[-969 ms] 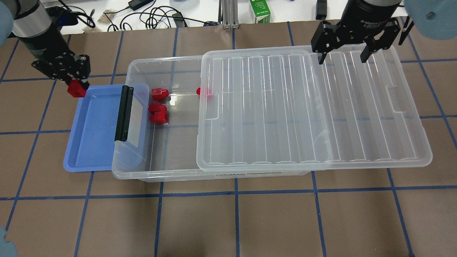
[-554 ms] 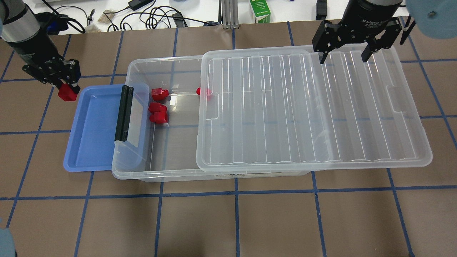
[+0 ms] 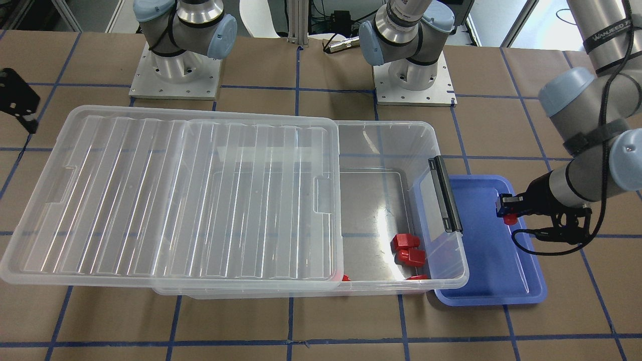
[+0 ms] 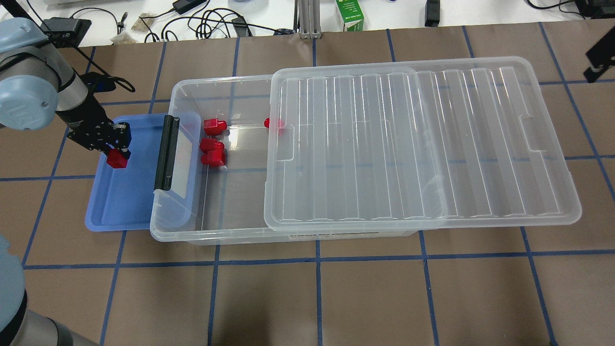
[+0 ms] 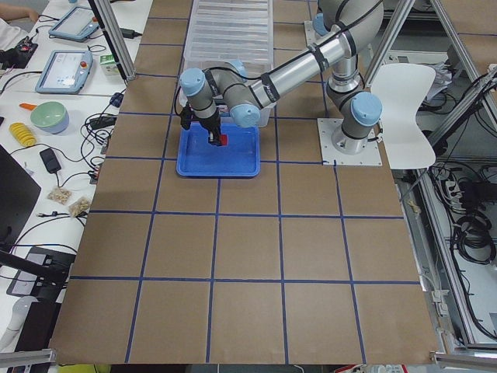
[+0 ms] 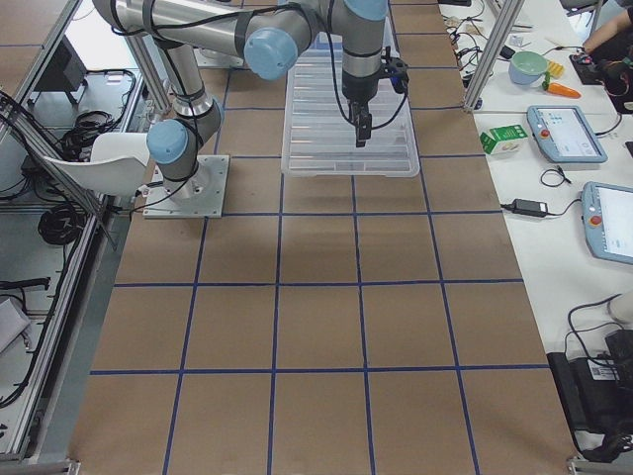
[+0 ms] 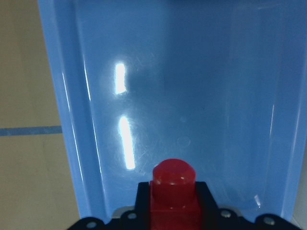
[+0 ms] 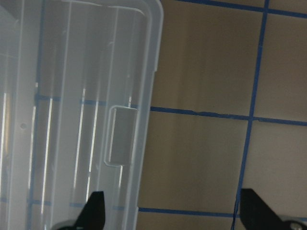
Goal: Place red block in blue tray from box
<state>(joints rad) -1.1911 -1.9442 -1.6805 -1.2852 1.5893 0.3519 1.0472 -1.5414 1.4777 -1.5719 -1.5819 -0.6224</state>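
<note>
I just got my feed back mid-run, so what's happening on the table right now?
The left gripper is shut on a red block and holds it over the blue tray, not yet released. The box sits beside the tray with its lid slid partway off, and several more red blocks lie at its open end. The right gripper is open and empty, off by the lid's far end.

overhead: rear, downward | front: opposite, steep | left wrist: close | shared: blue tray [image 4: 125, 192]
</note>
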